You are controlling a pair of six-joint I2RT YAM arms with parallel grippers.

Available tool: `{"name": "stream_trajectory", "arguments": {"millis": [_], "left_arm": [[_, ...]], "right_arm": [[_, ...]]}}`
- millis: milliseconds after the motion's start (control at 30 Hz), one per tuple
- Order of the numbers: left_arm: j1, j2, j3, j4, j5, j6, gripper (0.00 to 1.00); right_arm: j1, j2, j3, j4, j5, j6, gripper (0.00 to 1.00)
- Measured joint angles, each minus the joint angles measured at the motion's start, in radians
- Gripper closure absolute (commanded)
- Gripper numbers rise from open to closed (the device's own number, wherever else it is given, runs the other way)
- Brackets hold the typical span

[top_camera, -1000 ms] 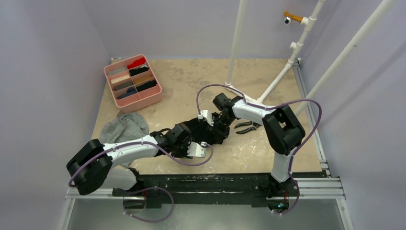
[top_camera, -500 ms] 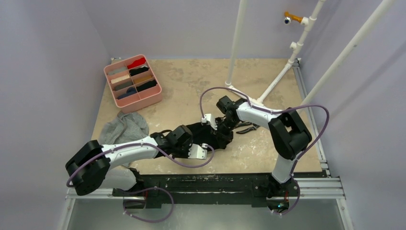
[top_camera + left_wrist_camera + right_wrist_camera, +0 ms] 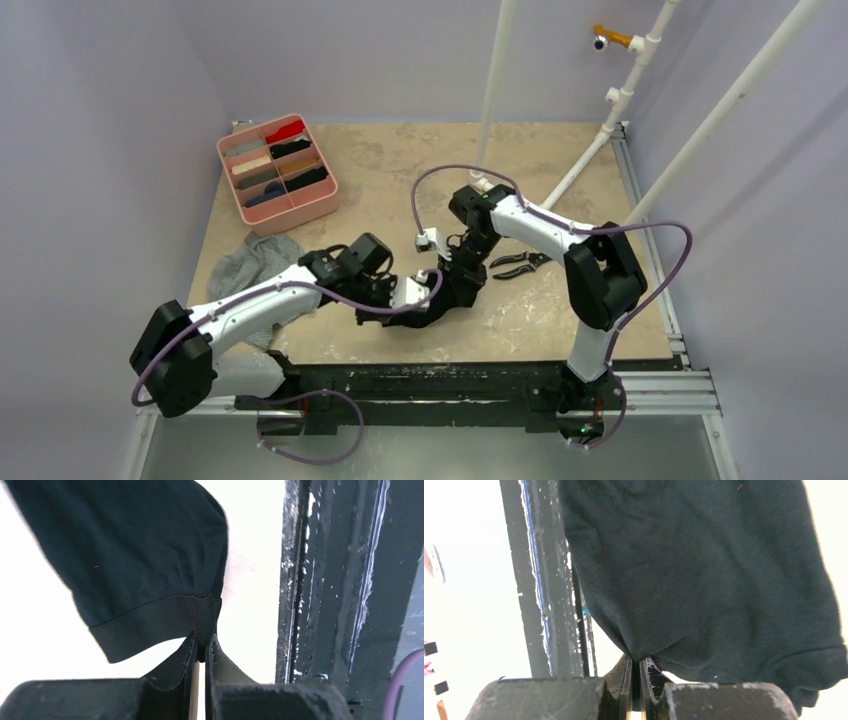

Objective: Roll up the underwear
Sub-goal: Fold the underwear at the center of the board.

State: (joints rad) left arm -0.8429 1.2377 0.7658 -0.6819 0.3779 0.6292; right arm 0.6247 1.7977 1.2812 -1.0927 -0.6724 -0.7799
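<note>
The black underwear (image 3: 440,296) hangs bunched between my two grippers over the middle of the table. My left gripper (image 3: 398,298) is shut on its waistband corner (image 3: 202,625), the cloth (image 3: 135,555) spreading up and left from the jaws. My right gripper (image 3: 462,262) is shut on another edge of it (image 3: 636,655), the cloth (image 3: 704,575) filling most of the right wrist view. The grey striped underwear (image 3: 252,268) lies crumpled on the table at the left, partly under my left arm.
A pink divided tray (image 3: 277,171) with rolled garments stands at the back left. Black-handled pliers (image 3: 518,264) lie right of my right gripper. White pipes (image 3: 492,90) rise at the back. The black frame rail (image 3: 320,580) runs along the table's near edge.
Both grippers have lifted and pulled the black underwear toward the table's near edge. My left arm rose; my right wrist rose too.
</note>
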Motion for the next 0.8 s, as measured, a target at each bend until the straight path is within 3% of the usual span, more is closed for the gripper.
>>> {"name": "stream_trajectory", "arguments": {"millis": [200,467,800], "left_arm": [[0.146,0.085,0.14,-0.093,0.138,-0.005,1.0],[0.28,0.243,0.198,-0.18,0.261,-0.009,1.0],[0.365,0.357,0.255,-0.179,0.315,-0.064,1.0]], "right_arm": [[-0.014,0.104,0.204,-0.101,0.025,-0.016,0.99],[-0.068,0.297,0.369,-0.19,0.081,-0.031,0.98],[-0.113,0.391,0.499,-0.239,0.103,-0.037,0.94]]}}
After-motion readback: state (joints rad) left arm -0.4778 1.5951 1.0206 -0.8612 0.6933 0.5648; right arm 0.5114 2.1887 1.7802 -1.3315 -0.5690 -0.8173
